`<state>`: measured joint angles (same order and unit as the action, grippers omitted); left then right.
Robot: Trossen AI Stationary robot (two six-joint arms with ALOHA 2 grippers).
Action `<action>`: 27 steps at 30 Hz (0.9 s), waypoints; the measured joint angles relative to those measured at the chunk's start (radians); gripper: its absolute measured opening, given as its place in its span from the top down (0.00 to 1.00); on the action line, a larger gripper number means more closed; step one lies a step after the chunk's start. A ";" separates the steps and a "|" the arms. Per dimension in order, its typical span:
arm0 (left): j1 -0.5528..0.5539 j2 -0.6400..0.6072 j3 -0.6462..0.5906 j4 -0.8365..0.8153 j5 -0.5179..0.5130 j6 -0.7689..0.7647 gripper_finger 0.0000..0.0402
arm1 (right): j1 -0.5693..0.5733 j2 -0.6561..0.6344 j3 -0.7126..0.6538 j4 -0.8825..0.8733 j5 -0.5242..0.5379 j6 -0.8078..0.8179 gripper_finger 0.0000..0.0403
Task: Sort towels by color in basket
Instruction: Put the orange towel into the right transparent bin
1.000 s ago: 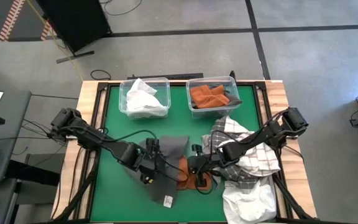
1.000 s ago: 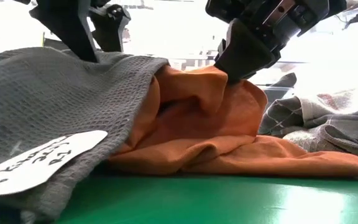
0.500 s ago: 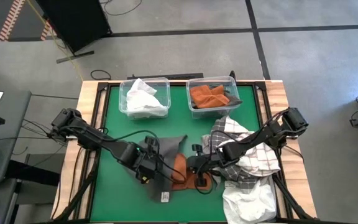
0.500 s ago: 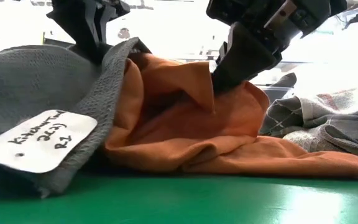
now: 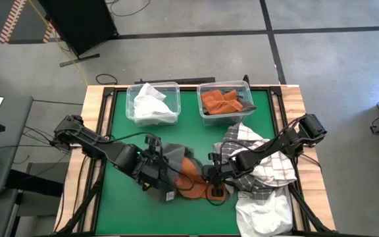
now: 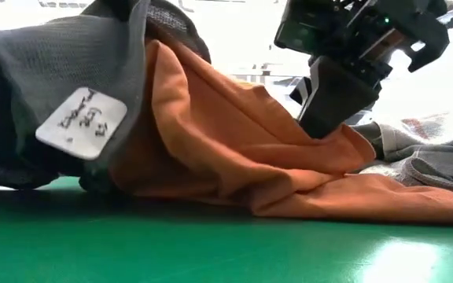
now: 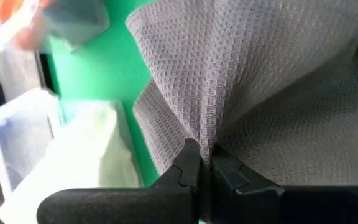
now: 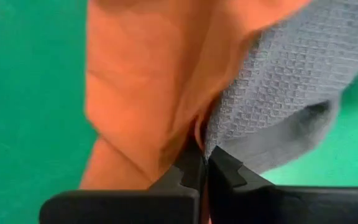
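A dark grey waffle towel [image 5: 171, 158] with a white label [image 6: 81, 123] hangs bunched below my left gripper [image 7: 204, 169], which is shut on it left of the table's middle. An orange towel [image 6: 234, 149] lies partly under the grey towel and spreads over the green table to the right. My right gripper [image 8: 202, 165] is shut on the orange towel [image 5: 191, 179]. In the low view my right gripper [image 6: 338, 94] comes down on the orange cloth's right part. The left fingertips are above the low view's top edge. My left gripper pinches a gathered fold of the grey towel [image 7: 207, 134] between its two fingers, slanting down from above. The cloth fans out from the fingertips and hangs below them; its lower end [image 6: 93, 182] is down at the table beside the orange towel. My right gripper pinches a raised fold of the orange towel [image 8: 190, 138] between its two fingers, slanting down from the table's right side. The rest of the orange towel lies on the table. The grey towel [image 8: 278, 81] lies right beside the fingers.
Two clear bins stand at the far edge: the left one [image 5: 152, 103] holds white towels, the right one [image 5: 226, 100] orange and dark grey ones. A pile of checked and white towels [image 5: 263, 164] fills the right side, with a white towel [image 5: 262, 212] at the near edge.
My left gripper has shut on the grey towel and gone up, gathering it from a flat spread into a hanging bunch; its label has swung upward. The orange towel's left part has been uncovered and drawn up with it. My right gripper has stayed shut on the orange towel.
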<state>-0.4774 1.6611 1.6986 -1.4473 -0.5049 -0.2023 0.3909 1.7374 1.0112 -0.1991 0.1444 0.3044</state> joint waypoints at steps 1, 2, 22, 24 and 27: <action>0.000 0.000 0.009 -0.030 0.000 -0.019 0.99 | 0.001 0.000 0.001 -0.005 -0.004 0.003 0.92; 0.000 0.000 0.016 -0.060 0.002 -0.038 0.99 | 0.004 0.000 0.002 -0.007 -0.006 0.005 0.92; -0.031 -0.010 -0.087 -0.023 0.106 -0.113 0.99 | 0.033 0.002 -0.004 0.065 -0.082 -0.077 0.64; -0.031 -0.010 -0.136 0.011 0.107 -0.118 0.99 | 0.042 0.002 -0.004 0.062 -0.082 -0.078 0.53; -0.031 -0.010 -0.211 0.086 0.109 -0.117 0.99 | 0.057 0.002 -0.004 0.064 -0.075 -0.078 0.36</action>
<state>-0.5079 1.6512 1.4878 -1.3615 -0.3958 -0.3191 0.4477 1.7397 1.0069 -0.1347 0.0696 0.2268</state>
